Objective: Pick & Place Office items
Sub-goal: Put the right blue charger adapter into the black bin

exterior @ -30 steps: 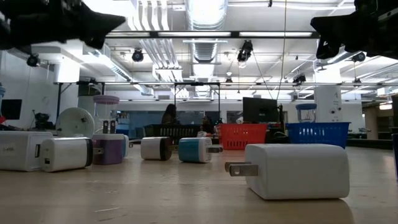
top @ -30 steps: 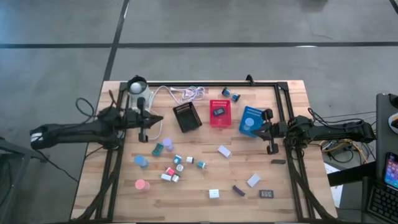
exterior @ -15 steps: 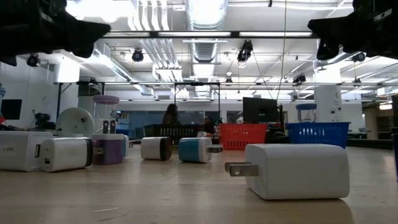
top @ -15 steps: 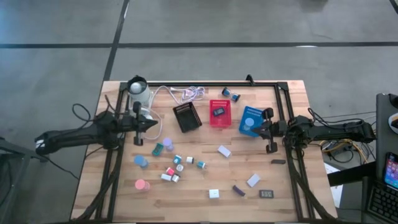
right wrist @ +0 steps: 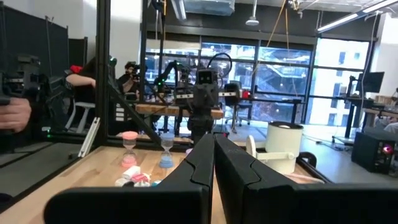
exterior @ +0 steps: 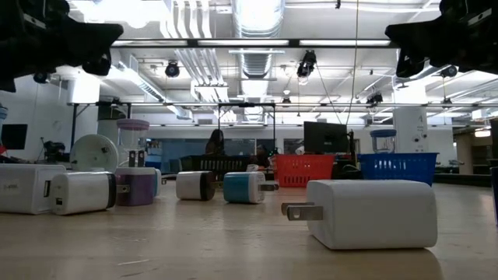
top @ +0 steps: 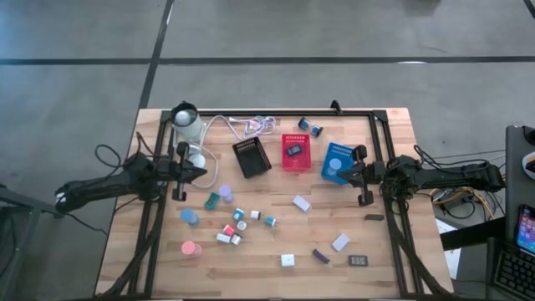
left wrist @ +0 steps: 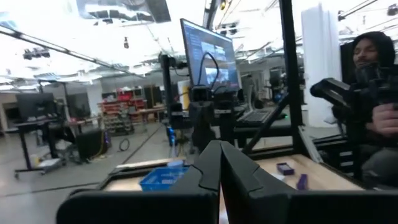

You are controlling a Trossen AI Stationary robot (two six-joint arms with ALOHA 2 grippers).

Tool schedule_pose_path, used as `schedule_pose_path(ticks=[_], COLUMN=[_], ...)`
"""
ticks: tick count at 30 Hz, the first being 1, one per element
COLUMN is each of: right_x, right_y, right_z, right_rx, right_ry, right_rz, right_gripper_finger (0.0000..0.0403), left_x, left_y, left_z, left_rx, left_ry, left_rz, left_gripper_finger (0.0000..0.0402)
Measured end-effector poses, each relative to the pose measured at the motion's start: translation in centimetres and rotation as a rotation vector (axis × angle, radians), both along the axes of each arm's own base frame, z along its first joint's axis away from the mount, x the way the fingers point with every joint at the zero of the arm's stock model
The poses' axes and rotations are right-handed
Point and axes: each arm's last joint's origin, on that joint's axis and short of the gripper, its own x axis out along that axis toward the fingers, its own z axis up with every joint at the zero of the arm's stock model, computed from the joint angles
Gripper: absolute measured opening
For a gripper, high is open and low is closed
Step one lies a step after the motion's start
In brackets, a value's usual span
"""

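Looking down on the bench [top: 125, 251]: left gripper [top: 180, 171] parked at the left edge, jaws pressed together, gripping nothing. Nearest stuff just past those jaws: a lavender sand timer and a teal block [top: 212, 201], then a blue sand timer and pink sand timer off to one side, with a small cluster of white, pink and teal blocks [top: 236, 226] beyond. Farther out, a black tray [top: 252, 157], red tray [top: 295, 152] with a dark piece inside, and a white coiled cable [top: 251, 126].

Right gripper [top: 362, 176] on the opposite edge, jaws also together, empty, sitting just beside the blue tray [top: 336, 161]. Out from those jaws: white blocks [top: 302, 203], a dark rectangle [top: 359, 261], all scattered loose, none touched.
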Motion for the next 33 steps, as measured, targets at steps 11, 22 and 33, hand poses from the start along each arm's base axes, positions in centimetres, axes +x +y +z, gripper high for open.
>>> schedule_pose_path(ticks=[11,22,33], right_x=[0.0,0.01,-0.02], right_y=[0.0,0.0,-0.02], right_z=[-0.01,-0.02,0.35], right_rx=[-0.018,-0.023,0.034], right_ry=[0.0,0.001,-0.028], right_rz=[-0.004,-0.005,0.0], right_gripper_finger=[0.0008,0.0008,0.0008], left_x=[0.02,0.01,0.0], left_y=[0.07,0.14,0.14], left_z=[0.02,0.07,0.12], left_rx=[-0.015,-0.03,-0.026], left_ry=[0.025,0.019,0.014], left_rz=[0.004,0.027,0.027], left_gripper_finger=[0.0007,0.0008,0.0013])
